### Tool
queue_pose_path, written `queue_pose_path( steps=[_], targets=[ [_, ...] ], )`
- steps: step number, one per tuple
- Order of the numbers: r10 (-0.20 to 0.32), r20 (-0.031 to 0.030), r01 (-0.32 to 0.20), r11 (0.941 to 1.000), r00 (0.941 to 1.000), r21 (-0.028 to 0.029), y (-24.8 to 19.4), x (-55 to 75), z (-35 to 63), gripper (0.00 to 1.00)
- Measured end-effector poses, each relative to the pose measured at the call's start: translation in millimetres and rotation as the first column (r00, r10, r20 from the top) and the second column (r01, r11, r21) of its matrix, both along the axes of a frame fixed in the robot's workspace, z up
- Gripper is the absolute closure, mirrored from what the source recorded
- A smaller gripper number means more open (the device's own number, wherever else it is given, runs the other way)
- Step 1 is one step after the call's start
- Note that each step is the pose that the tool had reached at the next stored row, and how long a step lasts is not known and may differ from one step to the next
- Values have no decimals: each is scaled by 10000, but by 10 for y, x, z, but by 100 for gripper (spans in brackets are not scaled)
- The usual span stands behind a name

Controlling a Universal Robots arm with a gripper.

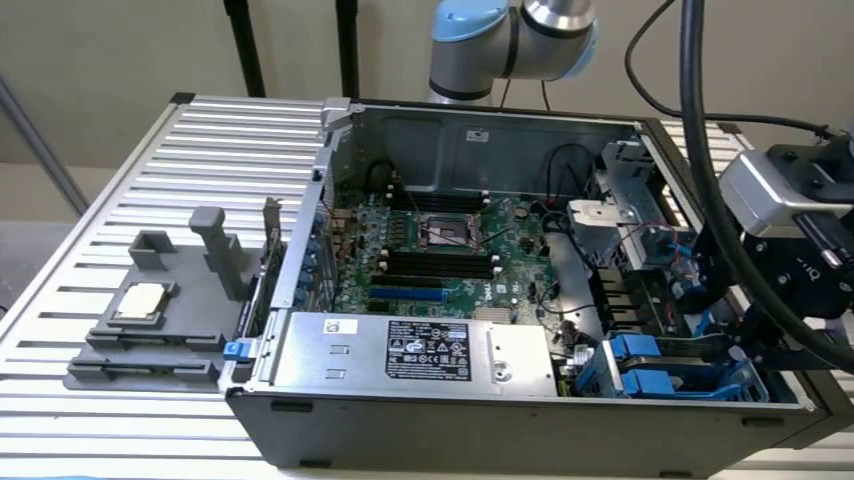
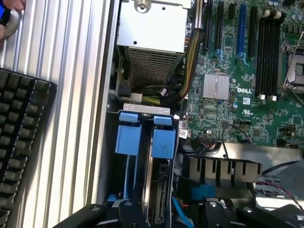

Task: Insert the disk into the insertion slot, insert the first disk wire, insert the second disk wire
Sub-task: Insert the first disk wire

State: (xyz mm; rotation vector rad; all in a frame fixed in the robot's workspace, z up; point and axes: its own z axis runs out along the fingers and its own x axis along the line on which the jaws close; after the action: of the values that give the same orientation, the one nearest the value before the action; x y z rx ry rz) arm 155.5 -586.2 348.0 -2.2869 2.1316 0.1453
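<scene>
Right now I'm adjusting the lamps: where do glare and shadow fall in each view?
Exterior view: the power-supply box is brightly lit, while the corner around the insertion slot is darker. Wrist view: the ribbed table shines with reflected light, and the blue clips are evenly lit.

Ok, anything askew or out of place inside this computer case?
Nothing stands out. The two blue carrier tabs stand upright and parallel in the drive cage; the cables lie inside the case.

Surface (image 1: 227,130): ribbed silver aluminium slats, evenly lit.
Wall (image 1: 107,60): plain beige, behind the surface.
Two black upright posts (image 1: 244,45): at the surface's far edge, against the wall.
Black keyboard (image 2: 19,142): lying on the surface.
</scene>
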Motion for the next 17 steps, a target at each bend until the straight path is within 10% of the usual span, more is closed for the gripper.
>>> queue_pose_path(
  steps=[7, 17],
  targets=[
    [17, -1, -17, 9997, 10000, 259, -32, 198, 0, 51],
    [900, 4, -900, 9953, 9959, 368, -33, 212, -14, 51]
  ],
)
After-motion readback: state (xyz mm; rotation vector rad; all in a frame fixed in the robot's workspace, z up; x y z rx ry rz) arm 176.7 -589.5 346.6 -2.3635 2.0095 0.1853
